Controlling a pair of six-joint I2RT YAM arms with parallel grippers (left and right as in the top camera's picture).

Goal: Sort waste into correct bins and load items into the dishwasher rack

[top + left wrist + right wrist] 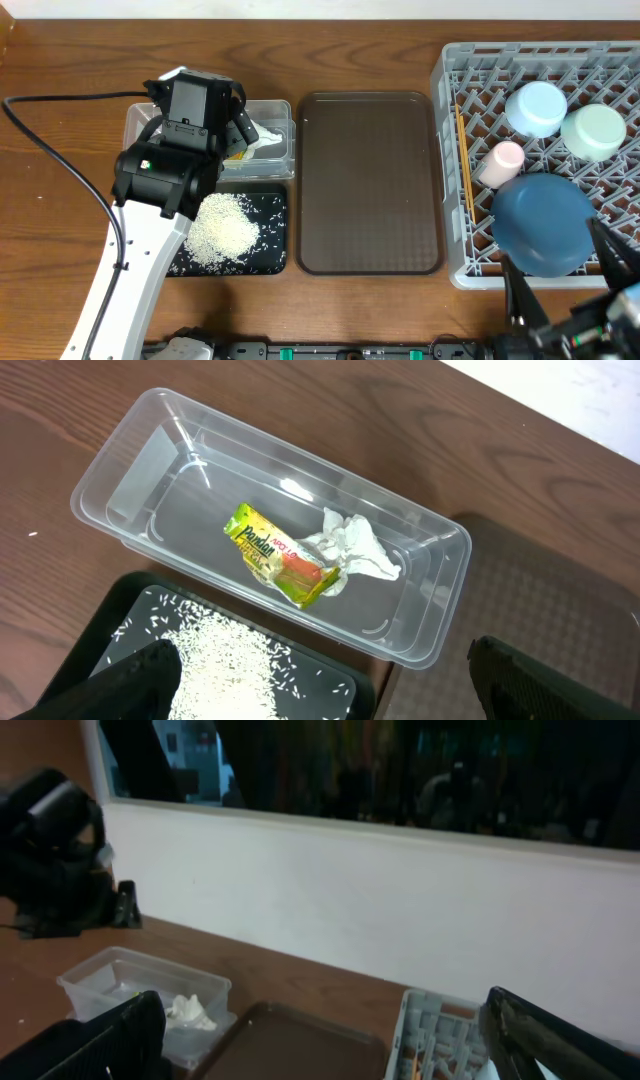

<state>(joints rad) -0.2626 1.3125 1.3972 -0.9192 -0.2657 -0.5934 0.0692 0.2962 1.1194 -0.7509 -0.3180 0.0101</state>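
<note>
Now the left gripper [335, 682] hangs wide open and empty above the clear tub [120, 480], where the snack wrapper [275, 555] and crumpled tissue [355, 545] lie touching. Rice grains [222, 228] are heaped on the black tray [270, 255]. The right gripper [330, 1045], also spread and empty, is at the near edge of the dishwasher rack [450, 150], which holds the dark blue bowl [540, 225], pink cup [500, 162] and chopsticks [464, 160].

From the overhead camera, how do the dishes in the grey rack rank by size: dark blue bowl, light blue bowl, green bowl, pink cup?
1. Dark blue bowl, clearly the largest.
2. Light blue bowl and green bowl: they look about alike, so I won't rank them.
3. Pink cup, the smallest.
</note>
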